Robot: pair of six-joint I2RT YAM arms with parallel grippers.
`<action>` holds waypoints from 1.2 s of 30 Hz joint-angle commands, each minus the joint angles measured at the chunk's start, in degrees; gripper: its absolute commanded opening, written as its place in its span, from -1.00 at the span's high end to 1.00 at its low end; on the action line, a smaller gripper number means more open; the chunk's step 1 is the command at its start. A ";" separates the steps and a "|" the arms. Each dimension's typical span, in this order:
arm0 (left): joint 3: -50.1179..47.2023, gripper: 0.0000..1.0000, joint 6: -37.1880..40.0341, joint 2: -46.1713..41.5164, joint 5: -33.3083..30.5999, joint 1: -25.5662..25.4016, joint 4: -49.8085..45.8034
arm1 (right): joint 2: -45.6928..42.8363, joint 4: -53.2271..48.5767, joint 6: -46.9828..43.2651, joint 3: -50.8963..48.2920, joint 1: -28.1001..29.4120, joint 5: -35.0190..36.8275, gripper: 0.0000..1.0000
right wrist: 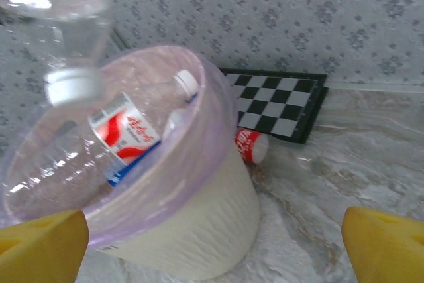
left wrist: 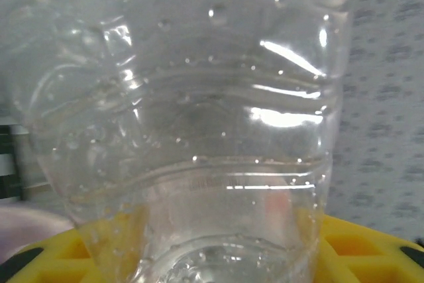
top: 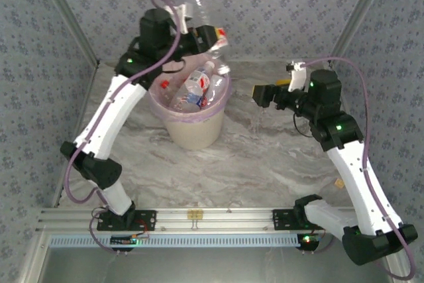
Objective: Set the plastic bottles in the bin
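My left gripper [top: 202, 31] is high behind the bin [top: 192, 134] and shut on a clear plastic bottle [top: 197, 6]. The bottle [left wrist: 199, 97] sits between the yellow fingers [left wrist: 371, 246], and it tilts with its white cap [right wrist: 73, 87] pointing down over the bin's mouth. The cream bin [right wrist: 192, 230], lined with a pink bag, holds several bottles [top: 195, 87], one with a red and white label [right wrist: 126, 137]. My right gripper [top: 260, 94] hovers to the right of the bin, open, with nothing between its yellow fingers [right wrist: 387, 246].
A red-labelled bottle [right wrist: 252, 145] lies on the marble table behind the bin, next to a black and white checkerboard [right wrist: 278, 104]. Patterned walls close in the back and both sides. A metal rail [top: 199, 217] runs along the near edge.
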 commanded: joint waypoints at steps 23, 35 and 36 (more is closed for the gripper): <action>18.65 1.00 31.71 6.70 -10.03 9.41 -50.25 | -4.26 -3.62 -5.21 -11.65 -5.31 -2.20 -1.00; 19.18 0.00 34.35 9.86 -7.41 8.57 -51.04 | -2.85 -2.99 -4.55 -12.36 -5.52 -2.73 -1.00; 19.41 -0.16 34.50 9.91 -6.69 8.62 -50.68 | -2.74 -2.86 -4.42 -12.40 -5.61 -2.73 -1.00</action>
